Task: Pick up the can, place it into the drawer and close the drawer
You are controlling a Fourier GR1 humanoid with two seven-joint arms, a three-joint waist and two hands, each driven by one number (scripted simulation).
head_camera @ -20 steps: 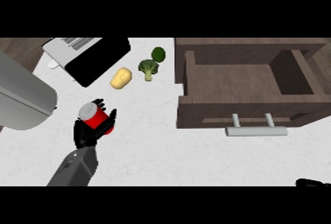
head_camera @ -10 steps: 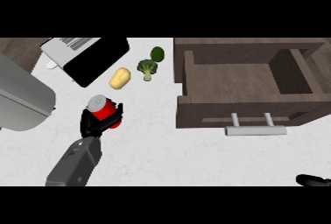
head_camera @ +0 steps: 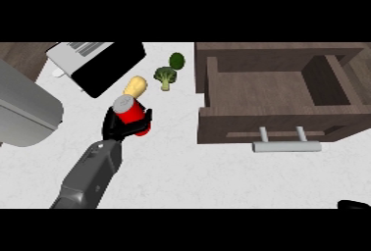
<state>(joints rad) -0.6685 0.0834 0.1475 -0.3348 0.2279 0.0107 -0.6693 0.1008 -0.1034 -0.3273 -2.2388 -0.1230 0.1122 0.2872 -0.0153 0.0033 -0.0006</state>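
1. The red cylindrical can with a grey metal top point(head_camera: 129, 112) sits in the black left hand point(head_camera: 123, 125), whose fingers and thumb curl round its sides; it is held over the white speckled table point(head_camera: 181, 171), left of the drawer and well apart from it.
2. The can leans a little, its grey top toward the upper left.
3. The grey left forearm point(head_camera: 88, 175) comes in from the lower edge and slants up to the hand.
4. The open dark brown wooden drawer point(head_camera: 279, 100) is at the right, its inside bare, with a pale metal bar handle point(head_camera: 286, 145) on its front.
5. A yellowish potato-like vegetable point(head_camera: 135, 86) lies just beyond the can's top; whether they touch cannot be told.
6. A green broccoli floret point(head_camera: 166, 76) lies between the vegetable and the drawer, and a dark green round vegetable point(head_camera: 177, 61) lies just above it.
7. A white toaster with a black side panel point(head_camera: 94, 59) stands at the upper left, and a grey curved metal object point(head_camera: 25, 110) fills the left edge.
8. Only a black sliver of the right hand point(head_camera: 354, 205) shows at the lower right corner; how its fingers stand cannot be told.
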